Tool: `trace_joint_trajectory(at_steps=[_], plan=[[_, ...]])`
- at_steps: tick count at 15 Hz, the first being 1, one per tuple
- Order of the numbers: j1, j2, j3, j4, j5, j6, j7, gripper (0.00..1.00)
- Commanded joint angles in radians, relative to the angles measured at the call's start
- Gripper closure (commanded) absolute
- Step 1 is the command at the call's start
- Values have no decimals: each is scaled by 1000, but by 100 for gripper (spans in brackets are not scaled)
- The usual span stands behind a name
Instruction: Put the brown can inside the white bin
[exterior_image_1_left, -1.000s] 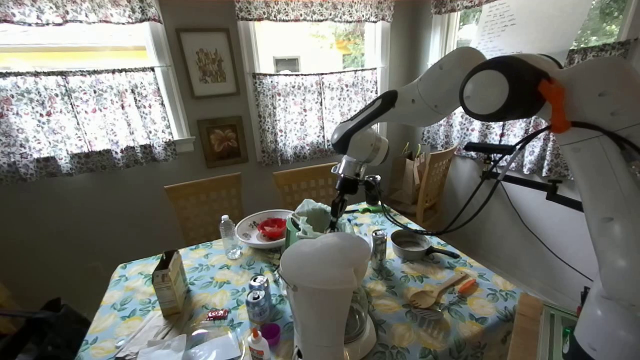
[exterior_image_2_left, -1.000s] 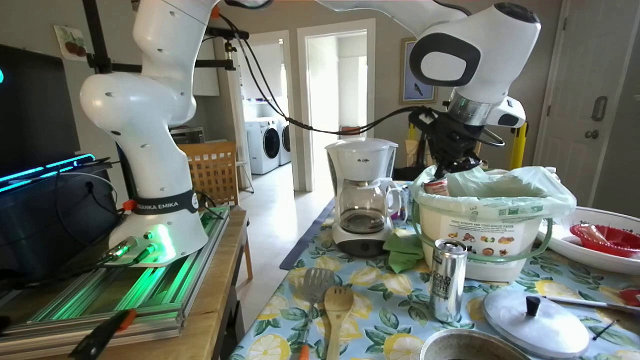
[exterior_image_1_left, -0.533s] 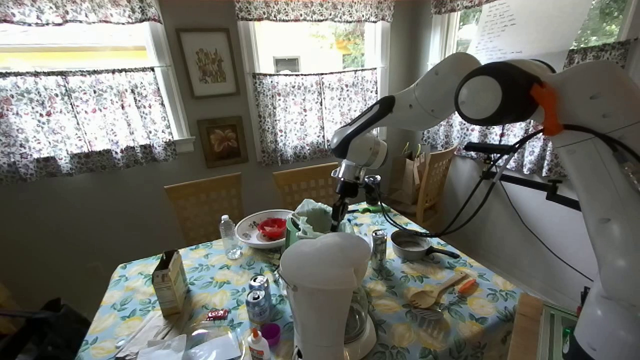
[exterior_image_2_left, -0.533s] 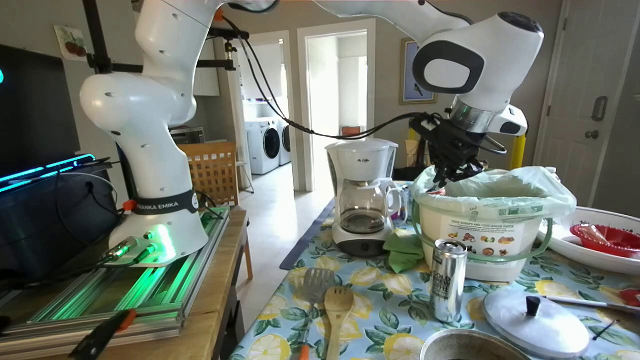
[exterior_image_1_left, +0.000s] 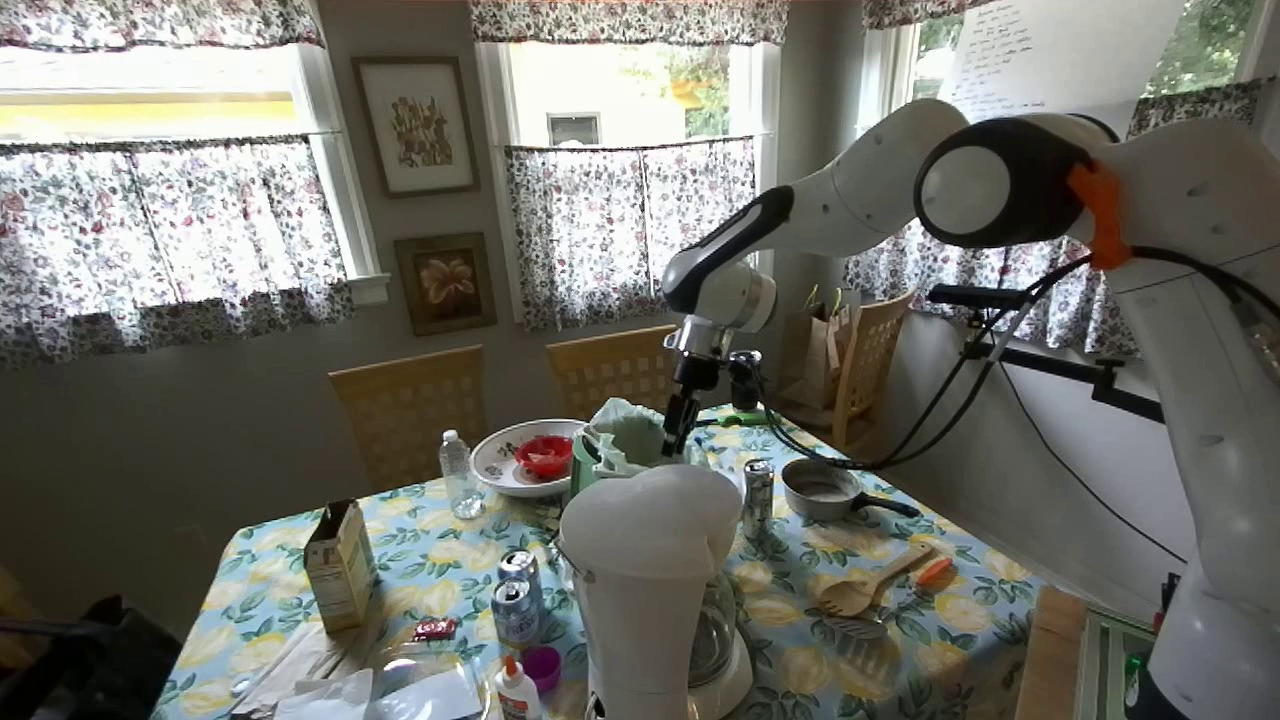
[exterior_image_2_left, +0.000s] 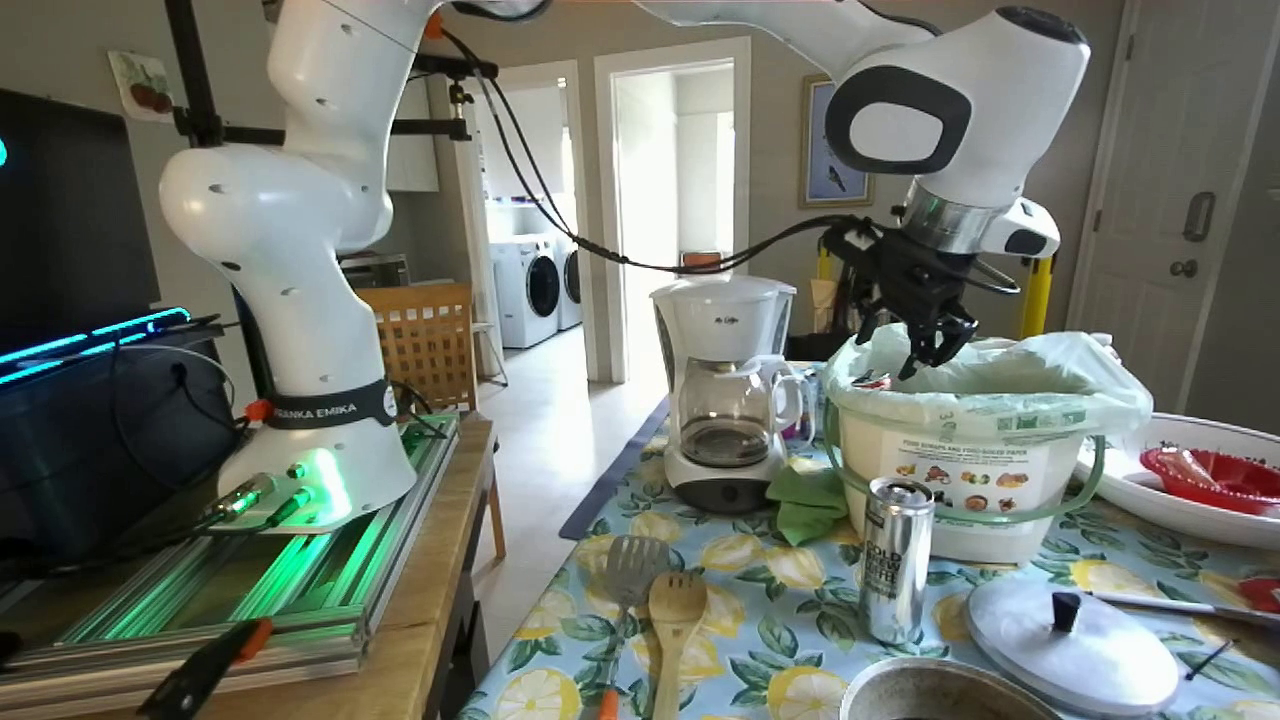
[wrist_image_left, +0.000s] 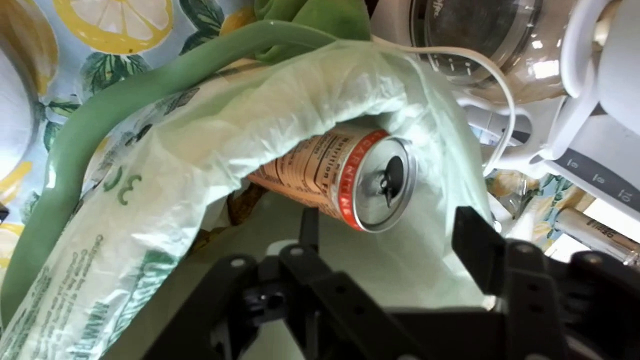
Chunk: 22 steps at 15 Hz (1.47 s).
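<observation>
Lying tilted inside the white bin (exterior_image_2_left: 1060, 465), the brown can (wrist_image_left: 320, 172) showed me its top and red band; the other end was hidden by a fold of the pale green liner (wrist_image_left: 280, 115). I had the gripper (wrist_image_left: 390, 230) at the bin's mouth, fingers apart. One fingertip overlapped the can's edge in the wrist view; couldn't tell if it touched. In an exterior view, the coffee maker (exterior_image_2_left: 728, 325) stood left of the bin, green cloth (exterior_image_2_left: 808, 505) between them. Silver can (exterior_image_2_left: 893, 575) was upright just on the near side, metal lid (exterior_image_2_left: 1095, 660) lying right of it. Spatula (exterior_image_2_left: 637, 570) and wooden fork (exterior_image_2_left: 677, 605) lay side by side, left and nearer. White bowl (exterior_image_2_left: 1215, 525) sat right of the bin, red bowl (exterior_image_2_left: 1235, 490) inside it. Pot (exterior_image_2_left: 940, 688) was cut off at the near edge.
</observation>
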Motion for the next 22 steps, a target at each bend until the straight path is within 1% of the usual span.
trace_joint_trajectory(at_steps=[1,3,6,9,10,16,18,22], plan=[[-18,-86,21,-67,-32,-7,16,1],[-5,-133,10,-109,-55,-3,39,0],[15,-220,-6,-201,-107,39,117,0],[43,-308,-24,-298,-189,79,257,0],[53,-340,-30,-336,-222,113,313,0],[81,-501,-35,-524,-370,228,563,0],[84,-549,-37,-578,-401,267,613,0],[85,-637,-39,-682,-444,360,659,0]])
